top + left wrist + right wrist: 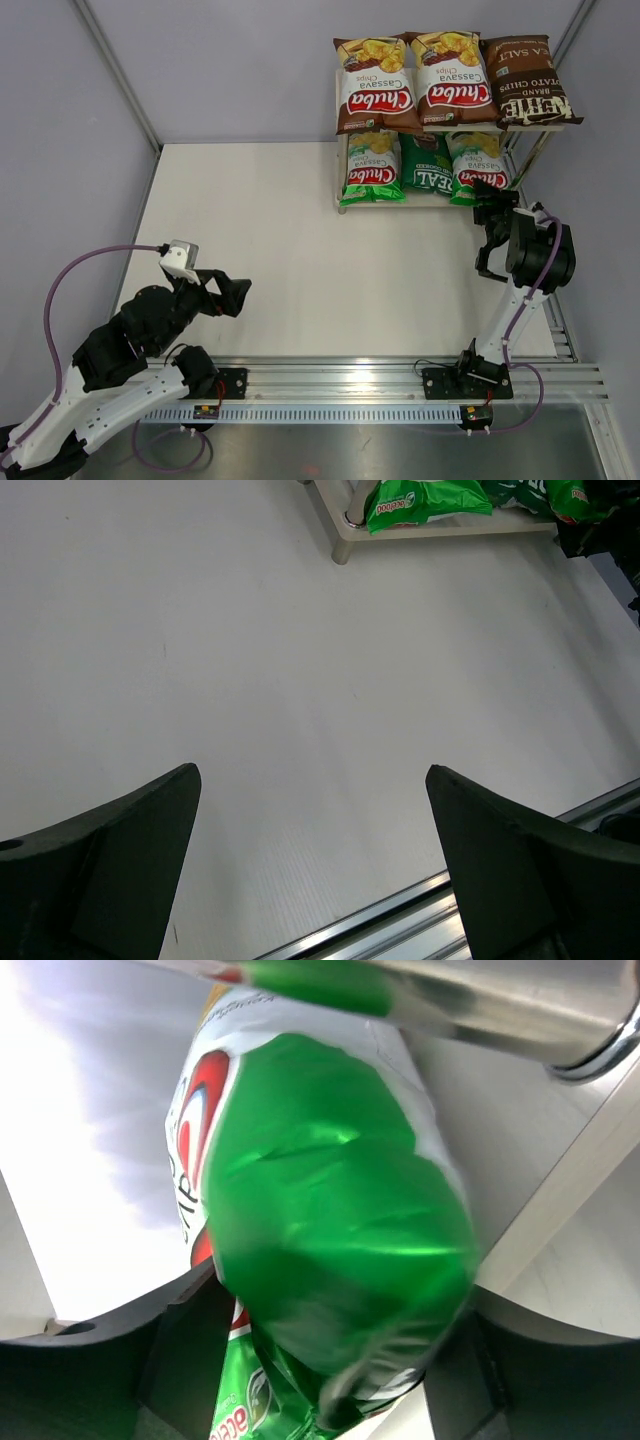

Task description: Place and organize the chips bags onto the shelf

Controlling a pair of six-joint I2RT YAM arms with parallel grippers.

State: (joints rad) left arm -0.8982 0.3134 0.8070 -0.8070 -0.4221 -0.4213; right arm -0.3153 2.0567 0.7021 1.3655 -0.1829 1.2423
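Observation:
The shelf (pixel 410 200) stands at the far right with chips bags on both tiers. On top lie two brown Chuba bags (pixel 376 85) (pixel 450 80) and a dark Kettle bag (pixel 528 82). Below lie a light-green Chuba bag (pixel 372 168), a dark-green REAL bag (pixel 428 165) and another light-green Chuba bag (pixel 478 160). My right gripper (pixel 490 200) is at that last bag's near end. In the right wrist view the green bag (pixel 330 1190) fills the gap in the gripper (pixel 335 1300); whether the fingers press it is unclear. My left gripper (pixel 311 771) is open over bare table.
Grey walls enclose the white table (pixel 280 250). An aluminium rail (pixel 400 375) with both arm bases runs along the near edge. In the left wrist view the shelf's lower board (pixel 440 528) and a green bag (pixel 425 500) show at the top. A shelf leg (pixel 600 1055) sits close above the right gripper.

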